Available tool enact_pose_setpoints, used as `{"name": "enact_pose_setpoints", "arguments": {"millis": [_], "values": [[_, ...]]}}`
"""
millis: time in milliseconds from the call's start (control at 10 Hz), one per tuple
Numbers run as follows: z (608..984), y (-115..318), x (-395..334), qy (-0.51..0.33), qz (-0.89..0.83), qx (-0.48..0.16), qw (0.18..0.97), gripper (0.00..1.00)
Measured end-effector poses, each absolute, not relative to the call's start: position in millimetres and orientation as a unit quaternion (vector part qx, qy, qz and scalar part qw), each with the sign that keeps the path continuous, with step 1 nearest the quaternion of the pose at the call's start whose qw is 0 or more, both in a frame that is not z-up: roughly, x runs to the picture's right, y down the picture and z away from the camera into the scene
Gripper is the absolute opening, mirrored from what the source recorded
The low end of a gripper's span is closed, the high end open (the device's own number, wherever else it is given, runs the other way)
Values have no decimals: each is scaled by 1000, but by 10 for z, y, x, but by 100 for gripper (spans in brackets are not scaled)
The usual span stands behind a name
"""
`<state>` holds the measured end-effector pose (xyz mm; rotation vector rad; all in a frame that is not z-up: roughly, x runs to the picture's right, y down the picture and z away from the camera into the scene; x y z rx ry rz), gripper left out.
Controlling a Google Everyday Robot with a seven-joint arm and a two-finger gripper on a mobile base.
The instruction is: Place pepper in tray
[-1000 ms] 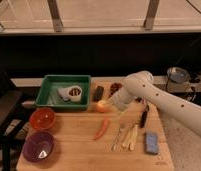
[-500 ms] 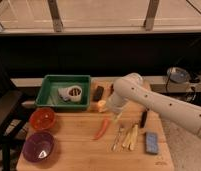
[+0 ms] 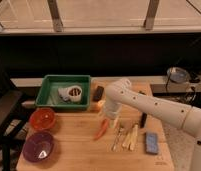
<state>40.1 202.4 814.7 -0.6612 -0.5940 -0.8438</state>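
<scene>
The pepper [image 3: 101, 131], slim and red-orange, lies on the wooden board just right of the board's middle. The green tray [image 3: 48, 85] stands at the back left of the board with a white cup [image 3: 71, 93] in it. My gripper [image 3: 108, 118] hangs at the end of the white arm, pointing down right over the pepper's upper end. The arm hides how the gripper meets the pepper.
An orange bowl [image 3: 42, 119] and a purple bowl [image 3: 39, 146] sit at the left front. An orange-yellow ball [image 3: 100, 104] and a dark strip [image 3: 98, 93] lie beside the tray. Cutlery [image 3: 125, 136], a black stick [image 3: 143, 119] and a blue block [image 3: 151, 141] lie to the right.
The arm has swung left and down, bringing the gripper from beside the ball to just above the pepper. The pepper has not moved.
</scene>
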Motion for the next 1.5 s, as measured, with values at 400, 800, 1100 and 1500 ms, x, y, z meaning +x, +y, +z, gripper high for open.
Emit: {"name": "enact_pose_setpoints", "arguments": {"millis": [400, 800, 1100, 1500], "values": [[8341, 2264, 348, -294, -389, -338, 805, 53], [8303, 2245, 348, -287, -390, -326, 812, 13], [8219, 2127, 366, -275, -387, -307, 825, 0], [8048, 1562, 462, -261, -355, -256, 860, 0]]}}
